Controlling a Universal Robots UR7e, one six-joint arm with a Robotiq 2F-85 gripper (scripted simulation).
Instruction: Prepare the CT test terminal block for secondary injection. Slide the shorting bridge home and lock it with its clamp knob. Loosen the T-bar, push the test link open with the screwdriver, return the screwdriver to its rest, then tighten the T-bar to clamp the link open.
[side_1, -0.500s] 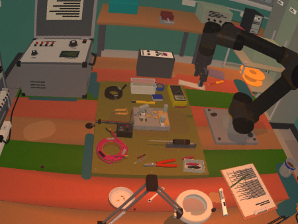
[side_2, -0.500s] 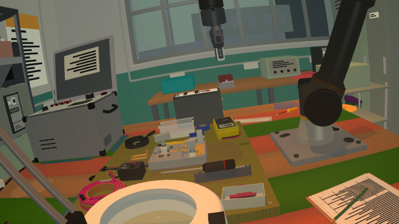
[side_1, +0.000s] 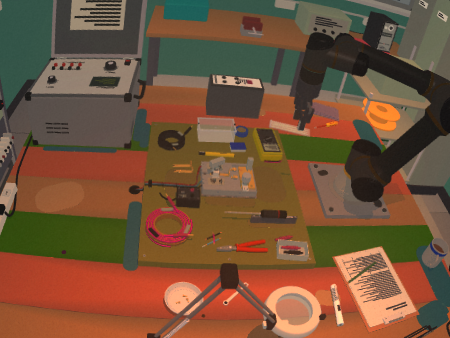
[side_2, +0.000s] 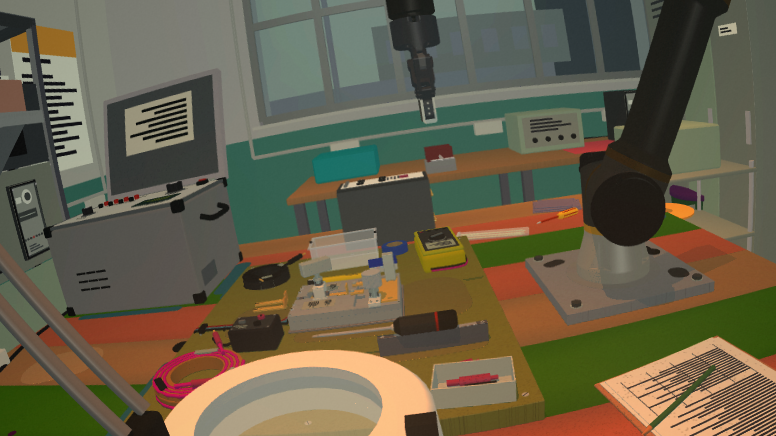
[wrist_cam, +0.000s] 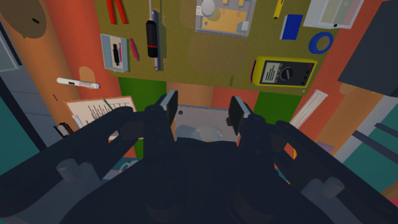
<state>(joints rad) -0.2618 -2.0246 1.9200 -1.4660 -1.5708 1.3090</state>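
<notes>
The grey CT terminal block (side_1: 228, 178) (side_2: 347, 301) (wrist_cam: 225, 17) sits in the middle of the olive mat, with brass parts and grey knobs on top. The black-handled screwdriver (side_1: 270, 214) (side_2: 412, 324) (wrist_cam: 152, 38) lies on its grey rest in front of the block. My gripper (side_1: 303, 120) (side_2: 428, 111) (wrist_cam: 203, 110) hangs high above the table, off the mat's right rear edge, far from the block. It is open and holds nothing.
Behind the mat stand a dark instrument box (side_1: 234, 95) and a large grey test set (side_1: 80, 102). A yellow multimeter (side_1: 267, 144) (wrist_cam: 284, 71), blue tape (wrist_cam: 321, 42), red pliers (side_1: 245, 246), a pink cable coil (side_1: 167, 227) and a small parts tray (side_2: 473, 381) lie on the mat. The arm's base plate (side_1: 347, 192) is right.
</notes>
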